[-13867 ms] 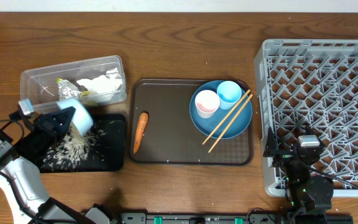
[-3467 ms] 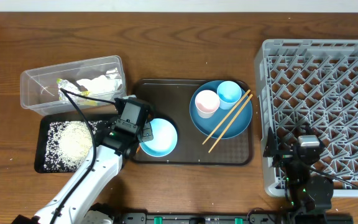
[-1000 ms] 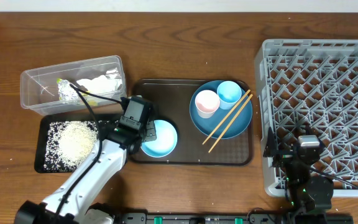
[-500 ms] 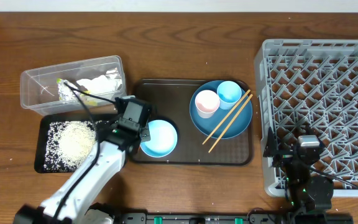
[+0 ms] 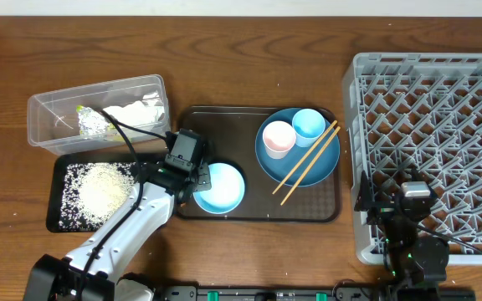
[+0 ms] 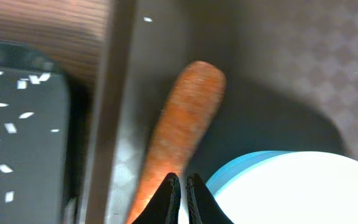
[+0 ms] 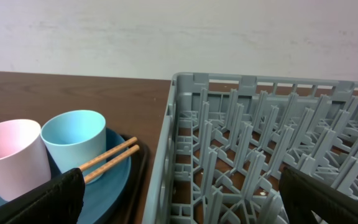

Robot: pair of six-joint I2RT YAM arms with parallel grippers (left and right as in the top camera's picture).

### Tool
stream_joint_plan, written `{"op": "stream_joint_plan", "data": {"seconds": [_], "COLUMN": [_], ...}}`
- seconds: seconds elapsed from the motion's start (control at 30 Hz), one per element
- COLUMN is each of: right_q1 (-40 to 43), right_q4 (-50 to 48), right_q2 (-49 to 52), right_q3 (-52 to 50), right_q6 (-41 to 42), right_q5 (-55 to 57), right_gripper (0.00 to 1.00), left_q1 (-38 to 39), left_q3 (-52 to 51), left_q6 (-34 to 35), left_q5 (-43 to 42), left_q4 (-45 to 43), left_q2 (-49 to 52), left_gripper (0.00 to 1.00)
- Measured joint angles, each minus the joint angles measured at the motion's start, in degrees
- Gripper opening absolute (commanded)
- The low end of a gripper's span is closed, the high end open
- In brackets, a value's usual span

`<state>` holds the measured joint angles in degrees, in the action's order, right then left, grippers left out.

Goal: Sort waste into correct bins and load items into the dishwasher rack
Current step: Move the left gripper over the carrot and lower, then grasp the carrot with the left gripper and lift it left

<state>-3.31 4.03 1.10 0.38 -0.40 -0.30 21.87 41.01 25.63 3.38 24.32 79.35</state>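
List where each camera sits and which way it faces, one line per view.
Overhead: above the table, facing straight down on serving tray and rack; both arms show.
Left wrist: on the left arm, facing down past the shut left gripper at carrot and bowl.
Right wrist: low beside the rack, facing level across it; the open right gripper fills the bottom corners.
Shared: overhead and right wrist both show the pink cup and chopsticks.

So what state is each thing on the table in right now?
bowl, upright, empty, on the brown tray.
carrot, lying beside the bowl.
clear tub, holding tissue and foil.
black tray, holding rice.
plate, carrying pink cup, blue cup and chopsticks.
rack, empty.
left gripper, jaws shut.
right gripper, jaws open.
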Motion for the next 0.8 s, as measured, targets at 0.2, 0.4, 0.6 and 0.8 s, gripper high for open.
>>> {"op": "stream_joint_plan", "data": {"seconds": [0.2, 0.4, 0.6, 0.8], "right_q1": [0.0, 0.0, 0.0, 0.0], "right_q4": [0.0, 0.0, 0.0, 0.0], "right_q2": [0.0, 0.0, 0.0, 0.0], "right_q3": [0.0, 0.0, 0.0, 0.0], "right_q6": [0.0, 0.0, 0.0, 0.0], "right_q5": [0.0, 0.0, 0.0, 0.0], "right_gripper": [0.99, 0.99, 0.99, 0.99], "left_q1": [0.0, 0.0, 0.02, 0.04], "left_q3": [0.0, 0.0, 0.0, 0.0], "left_q6": [0.02, -0.11, -3.56, -6.62], "left_q5": [-2.64, -5.22, -11.45, -9.57], "left_q4": [-0.15, -1.01, -2.95, -2.84], "left_q2": [0.0, 0.0, 0.0, 0.0], "left_gripper": [0.11, 0.1, 0.29, 0.43]}}
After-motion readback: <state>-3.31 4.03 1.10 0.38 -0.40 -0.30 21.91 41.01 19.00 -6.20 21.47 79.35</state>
